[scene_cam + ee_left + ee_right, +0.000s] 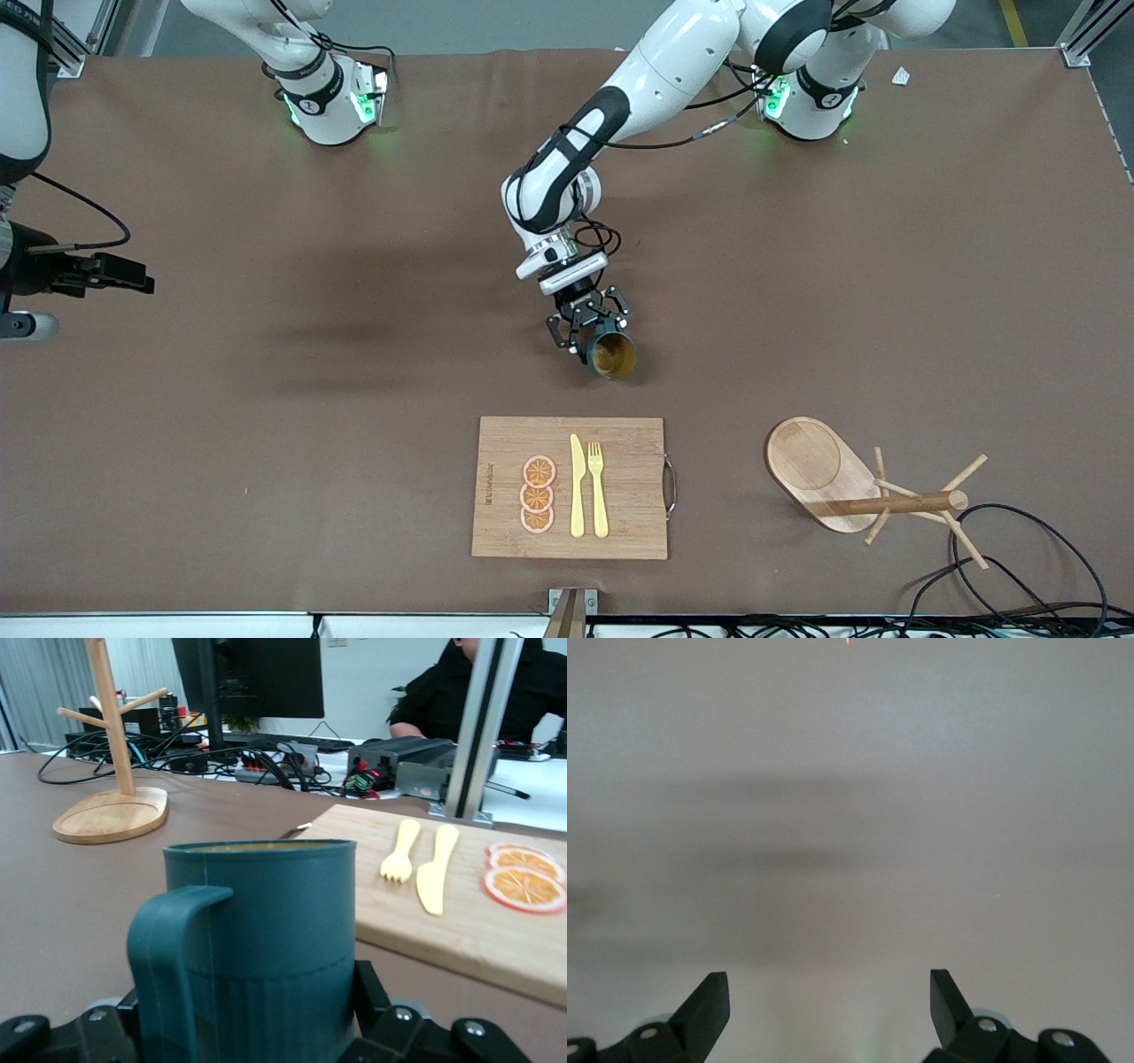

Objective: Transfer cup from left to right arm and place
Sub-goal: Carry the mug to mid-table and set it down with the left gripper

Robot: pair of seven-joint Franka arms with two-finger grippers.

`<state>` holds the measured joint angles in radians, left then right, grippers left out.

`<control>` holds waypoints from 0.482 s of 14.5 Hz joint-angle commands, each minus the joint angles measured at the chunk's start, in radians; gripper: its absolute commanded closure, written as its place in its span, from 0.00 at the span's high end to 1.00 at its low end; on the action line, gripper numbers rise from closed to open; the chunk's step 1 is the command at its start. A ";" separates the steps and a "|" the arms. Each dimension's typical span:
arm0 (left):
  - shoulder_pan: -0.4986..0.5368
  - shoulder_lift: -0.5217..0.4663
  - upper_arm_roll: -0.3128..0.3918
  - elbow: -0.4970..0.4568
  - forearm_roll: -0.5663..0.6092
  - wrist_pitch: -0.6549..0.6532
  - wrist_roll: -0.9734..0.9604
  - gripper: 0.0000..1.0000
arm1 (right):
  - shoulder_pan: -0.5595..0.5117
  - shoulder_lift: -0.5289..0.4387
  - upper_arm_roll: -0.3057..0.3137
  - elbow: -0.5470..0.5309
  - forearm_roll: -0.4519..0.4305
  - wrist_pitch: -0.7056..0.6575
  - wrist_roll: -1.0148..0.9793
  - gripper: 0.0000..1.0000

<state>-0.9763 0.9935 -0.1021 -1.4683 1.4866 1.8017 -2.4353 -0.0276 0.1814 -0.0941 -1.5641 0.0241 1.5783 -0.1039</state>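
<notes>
Left end effector point(592, 332) grips cup point(611, 354) (right end effector point(829, 997) open, waiting).

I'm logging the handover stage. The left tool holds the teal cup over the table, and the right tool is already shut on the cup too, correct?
Not quite. The left tool does hold the cup over the table, but the right tool is open and holds nothing, waiting at the right arm's end of the table. The right wrist view shows its fingers apart with only bare table between them.

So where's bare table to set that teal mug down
Bare brown table runs from the bamboo cutting board toward the right arm's end, and between the board and the wooden peg rack. The board is crowded with yellow cutlery and orange slices.
</notes>
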 commanded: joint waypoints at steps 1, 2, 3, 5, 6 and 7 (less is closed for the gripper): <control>-0.028 0.022 0.010 0.014 0.032 -0.022 0.004 0.77 | 0.003 -0.005 0.013 -0.022 0.017 0.011 0.128 1.00; -0.039 0.034 0.009 0.014 0.038 -0.022 0.004 0.82 | 0.009 -0.005 0.013 -0.024 0.017 0.009 0.133 1.00; -0.045 0.040 0.009 0.014 0.038 -0.022 0.004 0.91 | 0.011 -0.005 0.013 -0.024 0.017 0.009 0.135 1.00; -0.062 0.042 0.007 0.013 0.035 -0.024 0.004 1.00 | 0.015 -0.005 0.013 -0.027 0.017 0.012 0.144 1.00; -0.070 0.042 0.005 0.011 0.029 -0.024 0.004 1.00 | 0.023 -0.005 0.014 -0.025 0.017 0.015 0.159 1.00; -0.076 0.037 0.002 0.009 0.026 -0.024 0.002 1.00 | 0.035 -0.005 0.016 -0.025 0.019 0.022 0.182 1.00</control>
<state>-1.0315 1.0292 -0.1024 -1.4686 1.5091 1.7856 -2.4346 -0.0119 0.1909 -0.0803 -1.5694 0.0293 1.5815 0.0314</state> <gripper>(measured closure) 0.000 0.000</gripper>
